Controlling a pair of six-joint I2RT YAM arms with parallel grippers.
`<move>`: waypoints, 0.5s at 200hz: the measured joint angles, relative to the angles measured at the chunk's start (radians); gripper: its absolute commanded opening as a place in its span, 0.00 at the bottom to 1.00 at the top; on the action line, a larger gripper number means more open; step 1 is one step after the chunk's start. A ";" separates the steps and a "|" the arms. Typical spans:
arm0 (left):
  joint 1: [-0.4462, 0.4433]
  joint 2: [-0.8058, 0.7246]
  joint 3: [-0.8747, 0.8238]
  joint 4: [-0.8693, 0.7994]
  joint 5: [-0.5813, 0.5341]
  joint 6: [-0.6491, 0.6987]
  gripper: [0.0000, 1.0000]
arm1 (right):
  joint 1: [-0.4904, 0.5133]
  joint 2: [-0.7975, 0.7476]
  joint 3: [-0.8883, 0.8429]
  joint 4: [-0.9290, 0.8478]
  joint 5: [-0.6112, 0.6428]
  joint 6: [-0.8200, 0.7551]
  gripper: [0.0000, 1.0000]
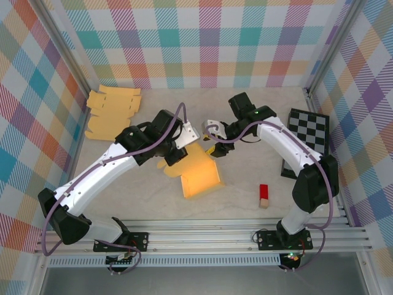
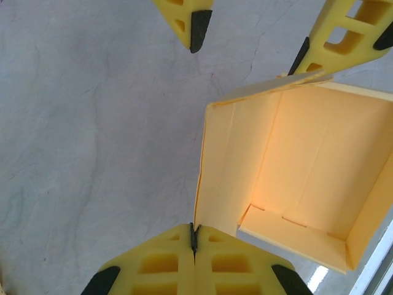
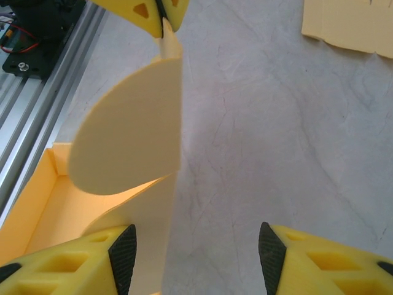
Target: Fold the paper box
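Note:
The yellow paper box (image 1: 199,175) hangs partly folded in the air over mid-table, open side up, with its walls raised. My left gripper (image 2: 194,235) is shut on the top edge of the box's far wall (image 2: 224,172). In the right wrist view that wall ends in a rounded flap (image 3: 129,141), pinched at its tip by the left gripper (image 3: 161,12). My right gripper (image 3: 196,255) is open just beyond that wall. Its left finger (image 3: 123,255) rests against the wall; bare table lies between its fingers. From above, the left gripper (image 1: 178,150) and the right gripper (image 1: 212,144) face each other at the box's far end.
A stack of flat yellow box blanks (image 1: 110,110) lies at the back left. A black-and-white checkerboard (image 1: 307,138) sits at the right, and a small red block (image 1: 264,195) is near the front right. Aluminium rails (image 1: 202,236) run along the near edge.

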 measured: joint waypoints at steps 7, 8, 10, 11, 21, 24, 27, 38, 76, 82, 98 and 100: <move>0.000 0.000 0.000 0.000 0.000 0.000 0.00 | -0.003 -0.002 0.000 -0.008 0.000 -0.001 0.59; 0.000 0.000 0.000 0.000 0.000 0.000 0.00 | -0.003 -0.002 0.000 -0.009 -0.001 -0.001 0.59; 0.000 0.000 0.000 0.000 0.000 0.000 0.00 | -0.003 -0.003 0.000 -0.011 -0.001 -0.002 0.59; 0.000 0.000 0.000 0.000 0.000 0.000 0.00 | -0.003 -0.003 0.000 -0.012 -0.001 -0.002 0.59; -0.001 0.000 0.000 0.000 0.000 0.001 0.00 | -0.008 -0.005 0.000 -0.019 -0.003 -0.005 0.59; -0.001 0.000 0.000 0.000 0.000 0.001 0.00 | -0.009 -0.005 0.000 -0.020 -0.003 -0.005 0.59; -0.001 0.000 0.000 0.000 0.000 0.001 0.00 | -0.009 -0.005 0.000 -0.021 -0.003 -0.005 0.59; -0.002 0.000 0.000 0.003 0.000 0.000 0.00 | -0.011 -0.005 0.000 -0.027 -0.011 -0.004 0.59; -0.014 0.000 0.000 0.036 0.003 0.000 0.00 | -0.011 -0.005 -0.003 0.006 -0.037 0.020 0.58; -0.018 0.001 0.001 0.039 0.003 0.000 0.00 | -0.011 -0.005 -0.004 0.013 -0.037 0.024 0.58; -0.026 0.010 0.001 0.049 0.002 0.000 0.00 | -0.011 -0.005 -0.005 0.018 -0.039 0.028 0.59; -0.026 0.011 0.001 0.049 0.000 0.001 0.00 | -0.013 -0.005 -0.005 0.018 -0.039 0.027 0.59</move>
